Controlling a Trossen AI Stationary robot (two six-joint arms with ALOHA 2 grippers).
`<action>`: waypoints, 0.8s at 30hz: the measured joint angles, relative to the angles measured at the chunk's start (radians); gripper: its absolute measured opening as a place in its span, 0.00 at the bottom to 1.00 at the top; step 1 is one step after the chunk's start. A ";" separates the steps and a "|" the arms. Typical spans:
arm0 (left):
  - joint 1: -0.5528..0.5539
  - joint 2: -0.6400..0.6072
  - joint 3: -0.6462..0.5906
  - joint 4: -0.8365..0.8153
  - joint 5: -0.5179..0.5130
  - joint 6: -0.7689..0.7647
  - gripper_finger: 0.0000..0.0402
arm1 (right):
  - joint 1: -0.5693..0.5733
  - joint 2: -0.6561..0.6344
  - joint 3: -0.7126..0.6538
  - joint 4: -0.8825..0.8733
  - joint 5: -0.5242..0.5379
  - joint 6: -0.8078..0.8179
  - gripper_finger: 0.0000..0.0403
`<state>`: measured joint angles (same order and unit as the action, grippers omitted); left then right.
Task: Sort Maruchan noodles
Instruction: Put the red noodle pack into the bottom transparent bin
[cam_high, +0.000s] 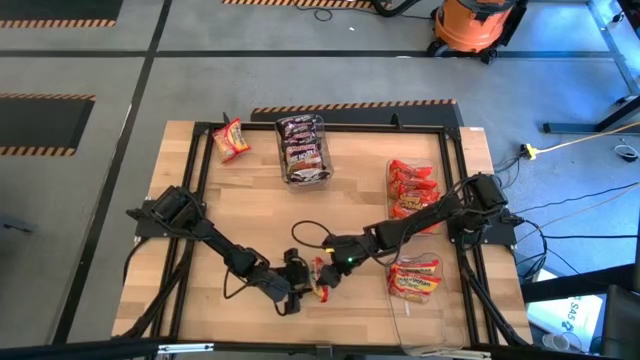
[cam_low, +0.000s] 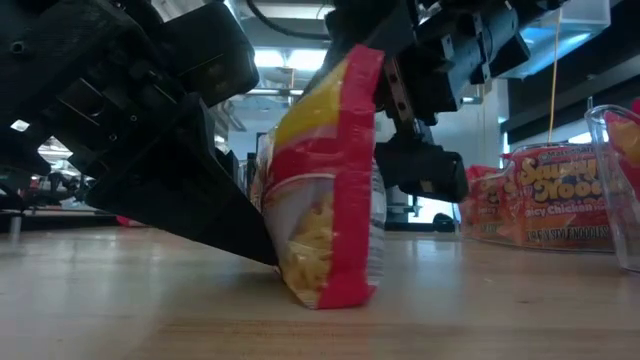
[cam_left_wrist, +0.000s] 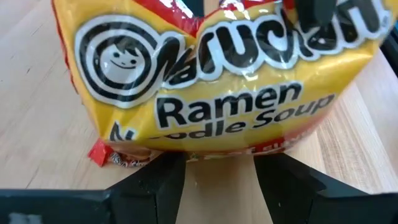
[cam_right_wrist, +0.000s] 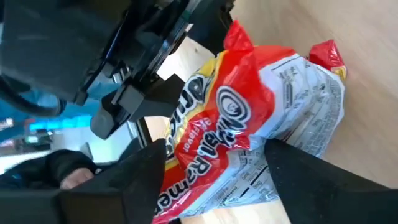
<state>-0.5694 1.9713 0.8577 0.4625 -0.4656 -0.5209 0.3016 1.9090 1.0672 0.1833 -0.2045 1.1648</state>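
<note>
The main risk, as it looked, was the yellow-and-red Maruchan packet slipping or toppling during a handover: it stood on edge on the wooden table, low and centre in the high view, its bottom seam touching the wood in the low view, with both arms crowded around it. If one gripper let go before the other had a firm hold, the crinkly wrapper could slide out; if both squeezed or pulled, the noodles inside might crack or the film tear.

The right gripper had its fingers spread to either side of the packet and appeared to be letting go of it. The left gripper sat just under the packet's lower edge with its fingers apart, a strip of bare table showing between them; it seemed to hold nothing, at most touching the wrapper.

Elsewhere in the high view, a loose packet lay upper left, dark packets filled a clear bin at top centre, and red packets and more sat at the right
</note>
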 joint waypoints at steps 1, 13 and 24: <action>0.000 0.000 0.000 0.000 0.001 0.000 0.46 | 0.000 0.000 0.000 0.000 0.002 -0.020 0.68; 0.000 0.000 0.001 -0.002 0.004 0.000 0.46 | -0.003 -0.048 -0.001 -0.022 -0.038 -0.099 0.90; 0.011 0.000 0.001 -0.004 0.012 0.000 0.46 | 0.012 -0.167 0.026 -0.257 0.218 -0.119 0.89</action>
<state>-0.5579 1.9709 0.8585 0.4583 -0.4534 -0.5205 0.3139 1.7417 1.0931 -0.0737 0.0132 1.0460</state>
